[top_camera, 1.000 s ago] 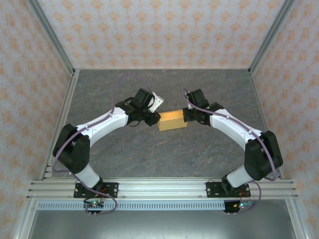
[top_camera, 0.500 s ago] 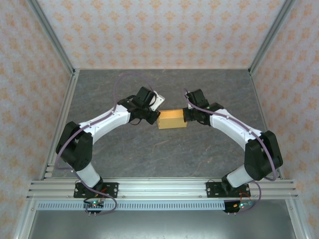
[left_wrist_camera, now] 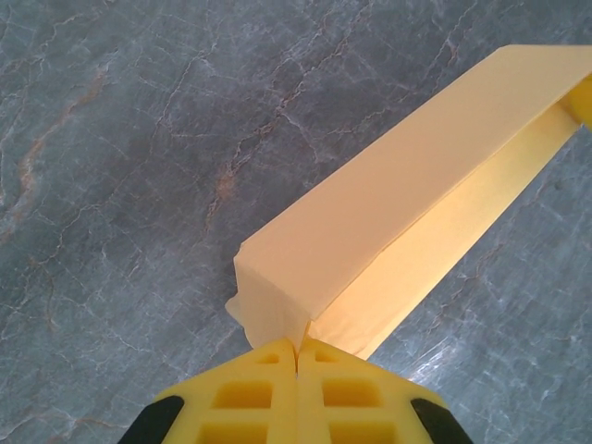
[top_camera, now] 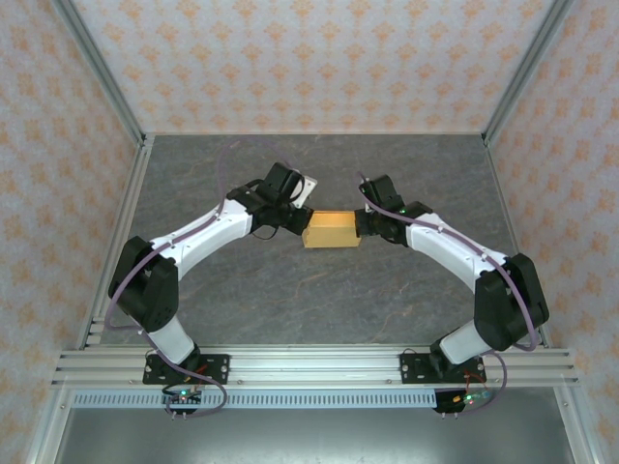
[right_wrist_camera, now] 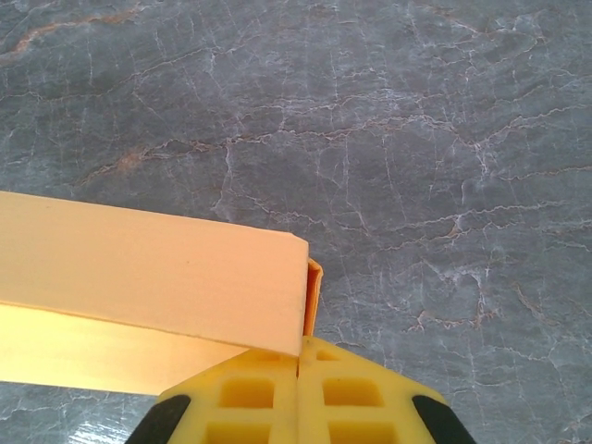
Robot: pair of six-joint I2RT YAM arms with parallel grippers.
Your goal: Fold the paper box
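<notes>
Pinching the paper box [top_camera: 332, 231] at both ends now — left gripper [left_wrist_camera: 298, 350] newly clamped on its left flap, right gripper [right_wrist_camera: 298, 356] still clenched on the right — mid table [top_camera: 290, 300], nudged slightly farther back.

left fingers [left_wrist_camera: 242, 396] closed | right fingers [right_wrist_camera: 248, 392] closed | arms [top_camera: 198, 235] bowed inward

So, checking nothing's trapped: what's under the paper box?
Grey marbled table shows beside the paper box; the patch directly beneath is covered by the box itself.
</notes>
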